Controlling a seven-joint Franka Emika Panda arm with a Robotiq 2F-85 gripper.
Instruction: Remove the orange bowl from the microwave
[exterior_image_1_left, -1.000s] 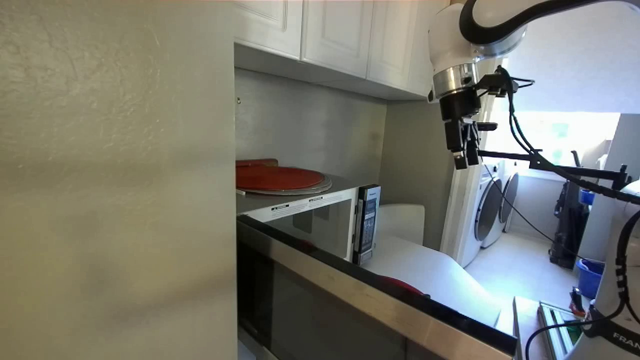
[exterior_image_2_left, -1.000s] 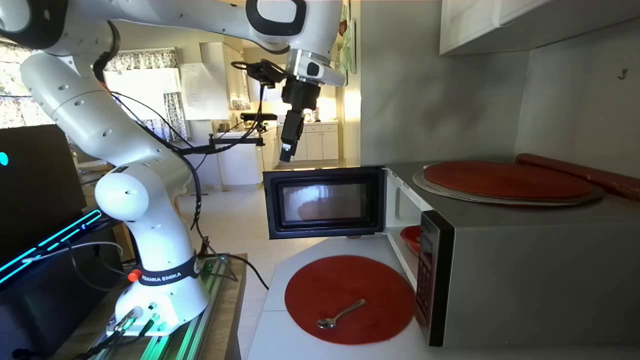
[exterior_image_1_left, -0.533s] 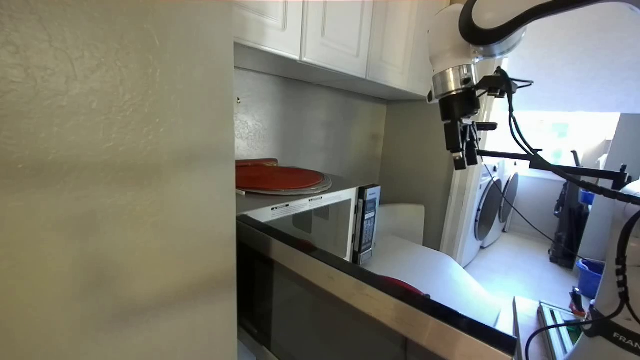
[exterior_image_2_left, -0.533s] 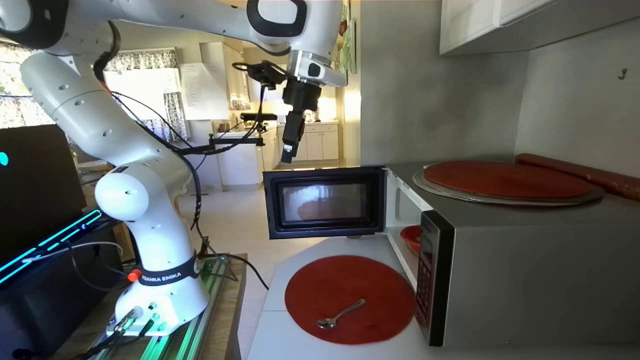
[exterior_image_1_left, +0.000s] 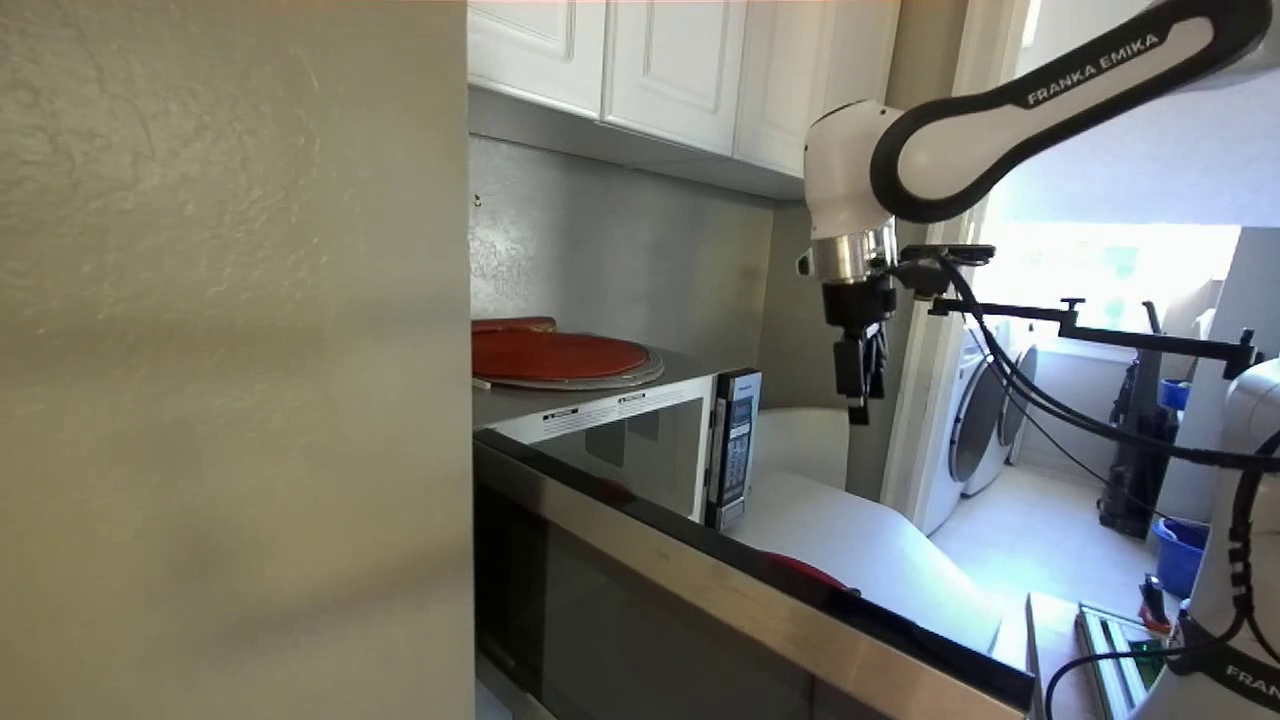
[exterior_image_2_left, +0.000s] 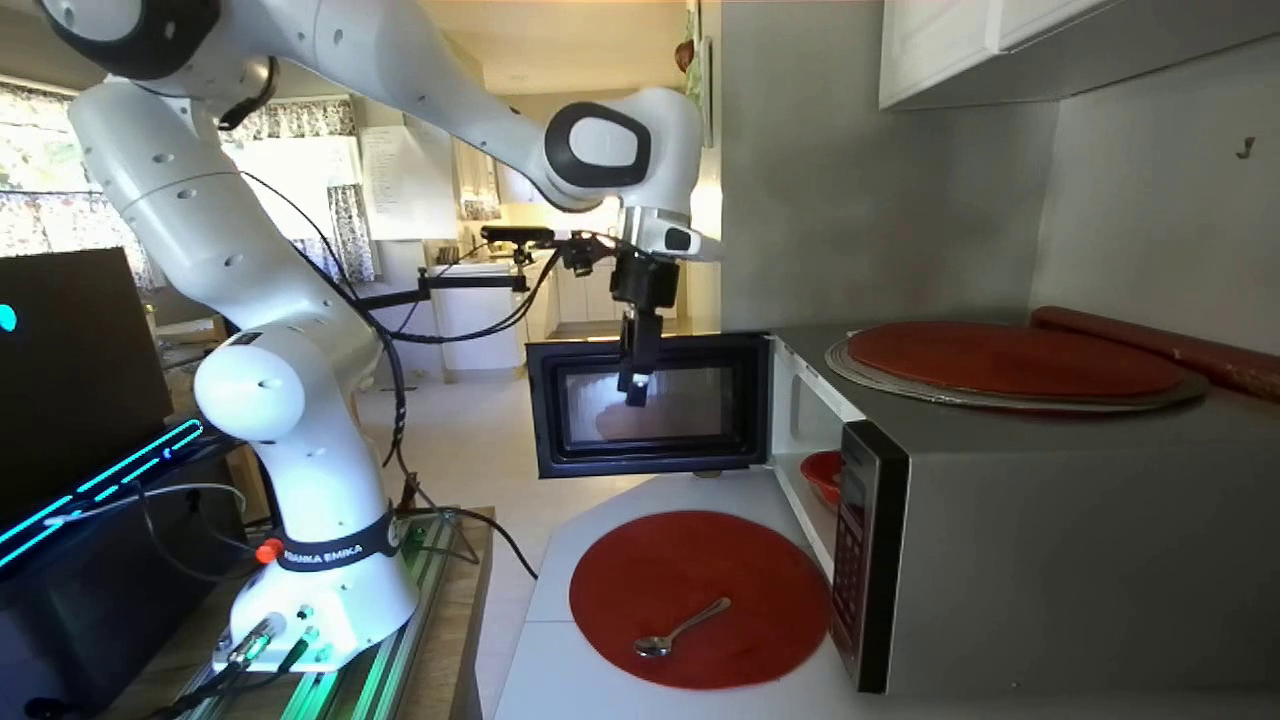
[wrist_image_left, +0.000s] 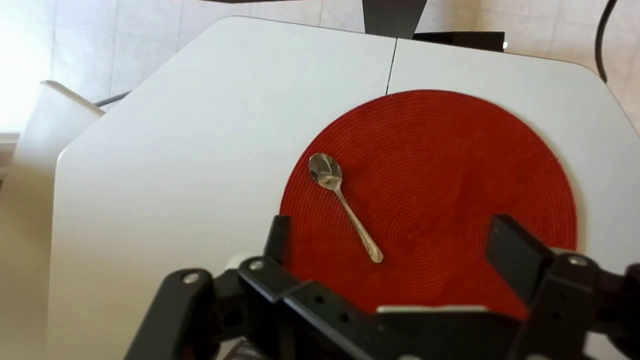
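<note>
The orange bowl (exterior_image_2_left: 822, 475) sits inside the microwave (exterior_image_2_left: 1060, 560), near the opening. The control panel hides part of it. I cannot make the bowl out clearly in the other exterior view or in the wrist view. The microwave (exterior_image_1_left: 620, 408) stands with its door (exterior_image_2_left: 548, 420) swung wide open; the door (exterior_image_1_left: 720, 610) fills the front of an exterior view. My gripper (exterior_image_2_left: 636, 388) hangs pointing down in front of the door, above the counter and apart from the bowl. In the wrist view my gripper (wrist_image_left: 390, 230) is open and empty, with its fingers wide apart above the placemat.
A round red placemat (exterior_image_2_left: 760, 550) lies on the white counter (exterior_image_2_left: 560, 600) before the microwave. A spoon (exterior_image_2_left: 655, 647) lies on it. A flat red disc (exterior_image_2_left: 1010, 360) and a red roll (exterior_image_2_left: 1150, 345) lie on the microwave. White cabinets (exterior_image_1_left: 670, 80) hang above.
My gripper has come down and moved closer to the microwave, now in front of the open door. The bowl, door, placemat and spoon have not moved.
</note>
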